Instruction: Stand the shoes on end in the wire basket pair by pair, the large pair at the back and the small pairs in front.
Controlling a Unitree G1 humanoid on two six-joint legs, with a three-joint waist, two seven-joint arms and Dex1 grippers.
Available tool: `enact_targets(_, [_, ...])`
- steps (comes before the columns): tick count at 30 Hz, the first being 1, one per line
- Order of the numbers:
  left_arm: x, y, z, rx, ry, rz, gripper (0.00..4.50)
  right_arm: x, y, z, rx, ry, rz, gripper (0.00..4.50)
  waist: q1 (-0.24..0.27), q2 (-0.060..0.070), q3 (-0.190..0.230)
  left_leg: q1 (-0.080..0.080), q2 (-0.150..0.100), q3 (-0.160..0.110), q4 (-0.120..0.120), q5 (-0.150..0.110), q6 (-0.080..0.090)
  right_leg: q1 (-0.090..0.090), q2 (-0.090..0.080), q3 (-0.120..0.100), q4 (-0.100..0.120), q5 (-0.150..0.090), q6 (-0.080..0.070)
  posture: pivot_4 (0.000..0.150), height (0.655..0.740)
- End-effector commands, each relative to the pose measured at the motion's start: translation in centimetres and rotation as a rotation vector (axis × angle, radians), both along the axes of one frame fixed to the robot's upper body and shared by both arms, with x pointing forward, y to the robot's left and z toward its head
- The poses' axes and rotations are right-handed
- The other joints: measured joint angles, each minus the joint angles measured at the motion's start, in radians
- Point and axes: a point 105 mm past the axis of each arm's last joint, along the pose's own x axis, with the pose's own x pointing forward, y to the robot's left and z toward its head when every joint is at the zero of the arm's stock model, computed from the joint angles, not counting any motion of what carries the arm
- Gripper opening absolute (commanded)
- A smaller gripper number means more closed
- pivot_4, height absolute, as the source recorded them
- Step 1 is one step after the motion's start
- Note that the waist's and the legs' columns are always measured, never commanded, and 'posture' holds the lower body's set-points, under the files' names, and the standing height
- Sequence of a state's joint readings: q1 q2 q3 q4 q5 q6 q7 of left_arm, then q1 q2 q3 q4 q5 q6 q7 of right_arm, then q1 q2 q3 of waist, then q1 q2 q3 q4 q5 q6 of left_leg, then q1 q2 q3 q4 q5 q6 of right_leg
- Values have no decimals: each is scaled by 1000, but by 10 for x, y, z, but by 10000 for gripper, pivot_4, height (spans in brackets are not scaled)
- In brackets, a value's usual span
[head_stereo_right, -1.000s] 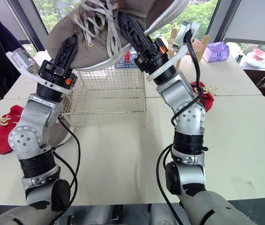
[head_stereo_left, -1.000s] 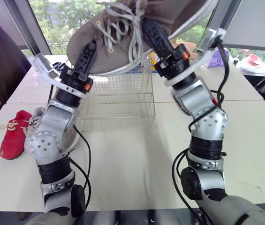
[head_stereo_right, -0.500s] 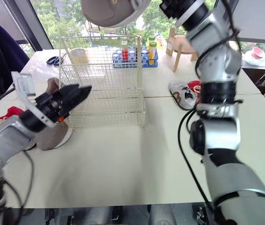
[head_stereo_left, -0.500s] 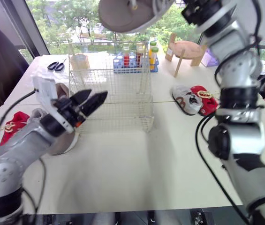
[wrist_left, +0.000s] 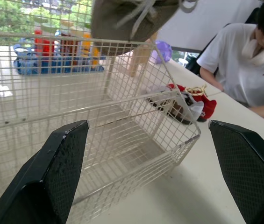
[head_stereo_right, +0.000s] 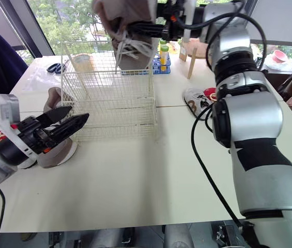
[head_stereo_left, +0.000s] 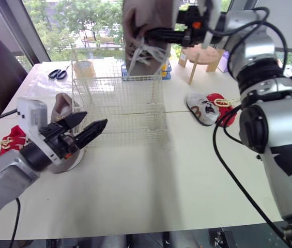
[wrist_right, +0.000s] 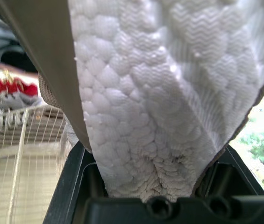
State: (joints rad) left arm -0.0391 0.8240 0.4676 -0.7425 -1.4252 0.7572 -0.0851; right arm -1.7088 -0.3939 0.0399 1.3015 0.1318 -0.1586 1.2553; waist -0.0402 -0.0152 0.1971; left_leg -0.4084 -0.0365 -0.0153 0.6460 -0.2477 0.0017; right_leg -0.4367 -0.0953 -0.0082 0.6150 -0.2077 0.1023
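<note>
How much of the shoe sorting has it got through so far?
Nothing stands in the wire basket yet. In hand: the right gripper holds one large taupe shoe over the basket's back. Left: its mate by the open left gripper, plus the small shoes and a red shoe on the table.

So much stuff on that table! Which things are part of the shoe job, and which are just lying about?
Part of the job: large tan shoe, held above the wire basket; second tan shoe beside the basket; small grey shoe; red shoe; other red shoe.
Just lying about: scissors, rack of bottles, wooden stand, cup.
</note>
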Motion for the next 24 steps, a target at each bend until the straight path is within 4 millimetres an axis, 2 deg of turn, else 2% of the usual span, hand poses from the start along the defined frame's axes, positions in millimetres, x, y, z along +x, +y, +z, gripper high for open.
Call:
enact_targets(1, [2, -2, 4, 10, -49, 9, 42182, 14, 4, -10, -23, 39, -114, 16258, 1, 0, 0, 0, 0, 0, 0, 0, 0, 0, 0, 0, 0, 0, 0, 1500, 7400])
enact_targets(3, [4, -1, 4, 4, -55, 18, 42182, 20, 4, -14, 7, 62, -155, 16258, 4, 0, 0, 0, 0, 0, 0, 0, 0, 0, 0, 0, 0, 0, 0, 1500, 7400])
enact_targets(5, [5, -3, 1, 3, -55, 23, 42765, 26, 2, -17, 17, 69, -202, 26481, 10, 0, 0, 0, -1, 0, 0, 0, 0, 0, -1, 0, 0, 0, -1, 1500, 7400])
enact_targets(6, [5, -4, -1, 2, -54, 24, 42765, 28, 0, -19, 16, 69, -224, 30034, 13, 0, 0, 0, -1, 0, 0, 0, 0, 0, -1, 0, 0, 0, -1, 1500, 7400])
enact_targets(7, [4, -6, -2, 1, -53, 24, 42765, 30, -1, -20, 16, 69, -236, 36624, 14, 0, 0, 0, -1, 0, 0, 0, 0, 0, -1, 0, 0, 0, -1, 1500, 7400])
enact_targets(9, [3, -7, -4, -3, -52, 24, 42765, 31, -4, -18, 24, 58, -257, 44847, 19, 0, 0, 0, -1, 0, 0, 0, 0, 0, -1, 0, 0, 0, -1, 1500, 7400])
enact_targets(11, [3, -8, -4, -7, -52, 27, 42765, 31, -7, -14, 40, 55, -264, 44847, 22, 0, 0, 0, -1, 0, 0, 0, -1, 0, -1, 0, 0, 0, -1, 1500, 7400])
enact_targets(15, [4, -7, -8, 2, -41, 22, 42765, 20, -12, 3, 138, 107, -169, 44847, 26, 0, 0, 0, -1, 0, 0, 0, -1, 0, -1, 0, 0, 0, -1, 1500, 7400])
enact_targets(19, [13, -5, -7, 2, -45, 17, 42765, 11, -10, 12, 206, 179, -76, 44847, 23, 0, 0, 0, -1, 0, 0, 0, 0, 0, -1, 0, 0, 0, -1, 1500, 7400])
enact_targets(24, [19, -10, -11, 11, -45, 6, 42765, 13, -9, 6, 229, 246, -71, 44847, 21, 0, 0, 0, -1, 1, 0, 0, 0, 0, 0, 0, 0, 2, 2, 1500, 7400])
